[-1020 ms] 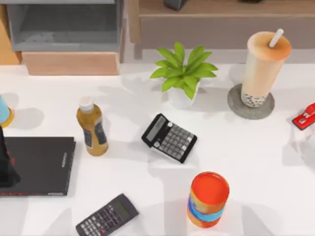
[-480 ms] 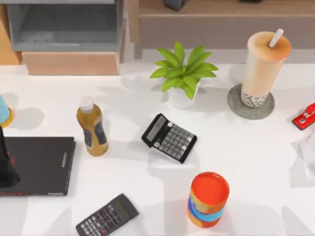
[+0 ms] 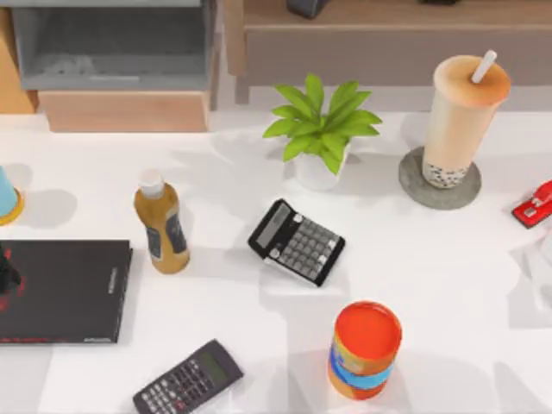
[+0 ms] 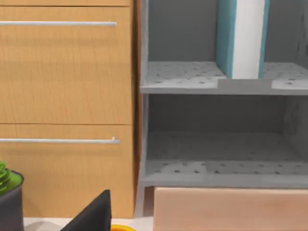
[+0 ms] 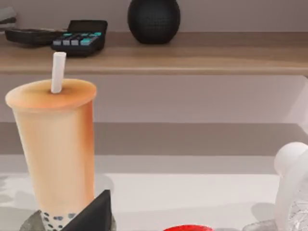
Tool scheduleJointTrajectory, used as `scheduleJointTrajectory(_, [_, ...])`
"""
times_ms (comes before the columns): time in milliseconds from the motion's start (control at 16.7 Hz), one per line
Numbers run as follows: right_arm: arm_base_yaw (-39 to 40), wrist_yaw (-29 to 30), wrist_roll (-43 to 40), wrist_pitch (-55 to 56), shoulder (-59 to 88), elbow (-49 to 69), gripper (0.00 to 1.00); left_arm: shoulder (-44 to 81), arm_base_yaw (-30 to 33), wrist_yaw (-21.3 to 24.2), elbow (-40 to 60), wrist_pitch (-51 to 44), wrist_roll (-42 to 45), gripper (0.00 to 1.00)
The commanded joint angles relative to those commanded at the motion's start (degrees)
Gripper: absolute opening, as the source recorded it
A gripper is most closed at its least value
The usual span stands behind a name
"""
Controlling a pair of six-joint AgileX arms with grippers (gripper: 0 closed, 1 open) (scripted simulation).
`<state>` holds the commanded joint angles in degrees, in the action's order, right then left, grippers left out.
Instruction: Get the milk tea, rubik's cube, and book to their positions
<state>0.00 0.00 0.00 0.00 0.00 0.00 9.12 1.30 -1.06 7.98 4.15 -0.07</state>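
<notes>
**A:** Start at the left gripper (image 4: 92,215). Spread or pressed together?

**B:** I cannot tell. Only a dark wedge of it shows at the low edge of the left wrist view. In the top view the left arm (image 3: 5,272) is a dark sliver at the table's left edge, over the black book (image 3: 69,290).

**A:** What does it face?

**B:** A grey shelf unit (image 4: 216,86) beside wooden drawers (image 4: 62,96). The book (image 4: 240,38) stands upright on the upper grey shelf, white page edges outward. The lower shelf is bare.

**A:** And the right gripper (image 5: 91,215)?

**B:** Again a dark wedge, and I cannot tell whether it is open or closed. It sits low in front of the milk tea (image 5: 55,144).

**A:** Where is the milk tea?

**B:** It stands upright on a grey coaster (image 3: 440,183) at the table's far right, with its white straw poking from the lid. A red stapler (image 3: 535,205) lies near it at the right edge.

**A:** And farther out?

**B:** A potted plant (image 3: 319,129) stands at the middle rear, with a calculator (image 3: 296,241) in front of it. An amber bottle (image 3: 161,222) is to the left and an orange-and-blue can (image 3: 366,349) is near the front. A second calculator (image 3: 187,379) lies at the front left.
</notes>
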Motion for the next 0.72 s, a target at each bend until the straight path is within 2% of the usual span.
scheduleJointTrajectory(240, [0.0, 0.0, 0.0, 0.0, 0.0, 0.0, 1.0, 18.05, 2.11, -1.71, 12.92, 6.73, -0.12, 1.0])
scheduleJointTrajectory(720, [0.0, 0.0, 0.0, 0.0, 0.0, 0.0, 1.0, 68.17, 7.04, -5.72, 43.22, 22.46, -0.39, 1.0])
